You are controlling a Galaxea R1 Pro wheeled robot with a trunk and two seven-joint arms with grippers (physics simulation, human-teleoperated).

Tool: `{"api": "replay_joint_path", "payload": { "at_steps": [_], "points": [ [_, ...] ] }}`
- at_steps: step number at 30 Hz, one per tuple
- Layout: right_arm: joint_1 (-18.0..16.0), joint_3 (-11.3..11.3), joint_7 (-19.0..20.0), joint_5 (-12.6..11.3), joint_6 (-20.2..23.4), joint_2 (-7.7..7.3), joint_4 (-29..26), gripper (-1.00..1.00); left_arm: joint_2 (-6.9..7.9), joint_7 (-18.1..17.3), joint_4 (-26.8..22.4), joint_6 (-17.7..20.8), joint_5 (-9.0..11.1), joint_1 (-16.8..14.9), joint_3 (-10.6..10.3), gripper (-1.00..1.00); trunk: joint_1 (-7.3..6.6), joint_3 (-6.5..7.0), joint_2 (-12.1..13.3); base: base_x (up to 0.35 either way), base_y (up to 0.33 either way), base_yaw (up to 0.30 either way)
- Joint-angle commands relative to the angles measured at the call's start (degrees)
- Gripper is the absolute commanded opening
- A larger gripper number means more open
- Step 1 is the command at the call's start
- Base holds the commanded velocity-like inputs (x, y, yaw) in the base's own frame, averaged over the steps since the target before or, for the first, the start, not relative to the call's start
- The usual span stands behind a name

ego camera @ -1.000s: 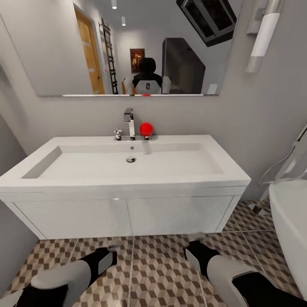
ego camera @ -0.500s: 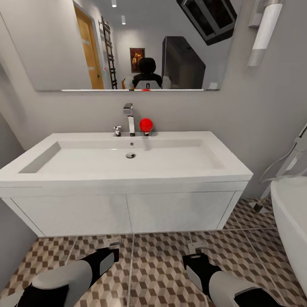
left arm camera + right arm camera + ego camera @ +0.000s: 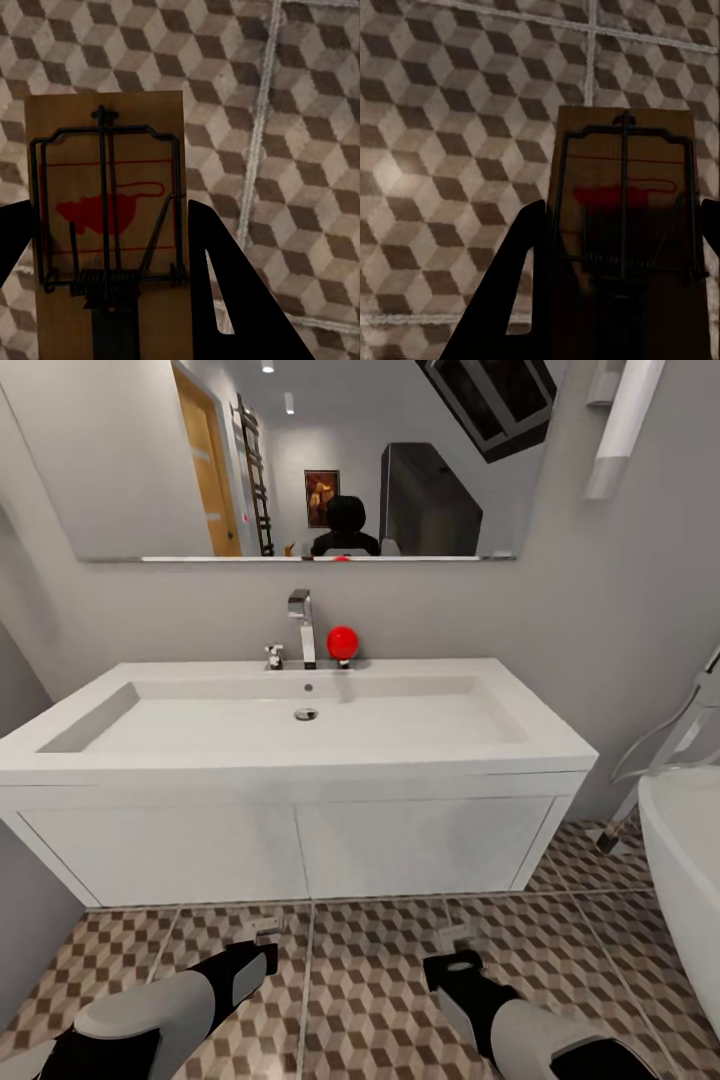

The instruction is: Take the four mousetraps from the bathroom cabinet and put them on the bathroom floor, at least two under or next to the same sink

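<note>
- While my left gripper (image 3: 112, 300) clamps one trap (image 3: 105, 202) across its wooden sides and my right gripper (image 3: 619, 300) clamps a second trap (image 3: 622, 217) the same way, both hang above the floor (image 3: 370, 980) just in front of the sink (image 3: 300, 745).
- Judging from the head view, the traps sit near the vanity (image 3: 290, 850) but are not yet set down, so the step in hand is lowering and releasing.
- To do it well, I lower each arm straight down until the slab lies flat on the tiles, then open; dropping from height could flip a trap or bounce it away.
- I keep both close to the vanity front, so two count as beside the same sink.
- I avoid swinging right toward the bathtub (image 3: 685, 890).
- I release one side at a time and check that it rests level.
</note>
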Motion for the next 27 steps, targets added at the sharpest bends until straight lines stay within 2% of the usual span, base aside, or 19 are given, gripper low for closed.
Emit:
{"api": "replay_joint_path", "payload": {
  "at_steps": [1,6,16,27],
  "points": [
    [0.00,0.26,2.16,0.82,-0.60,-0.03,0.00,-1.00,-0.02,0.00,-0.01,0.04,-0.18,0.01,-0.02,-1.00,0.23,-0.18,-0.42,0.000,0.000,0.000],
    [0.00,0.53,4.68,2.16,-4.36,-0.14,0.08,-1.00,-0.03,-0.08,-0.07,0.07,-0.26,0.02,-0.03,-1.00,1.32,-1.08,-2.42,0.000,0.000,0.000],
    [0.00,0.54,4.80,2.25,-6.61,-0.12,0.09,-1.00,0.23,-0.09,0.01,0.03,-0.18,0.02,-0.01,-1.00,3.52,-2.88,-6.43,0.000,0.000,0.000],
    [0.00,0.54,4.80,2.25,-6.92,-0.51,0.18,-1.00,0.28,-0.09,0.01,0.03,-0.18,0.02,-0.03,-1.00,5.94,-4.85,-10.85,0.000,0.000,0.000]
  ]
}}
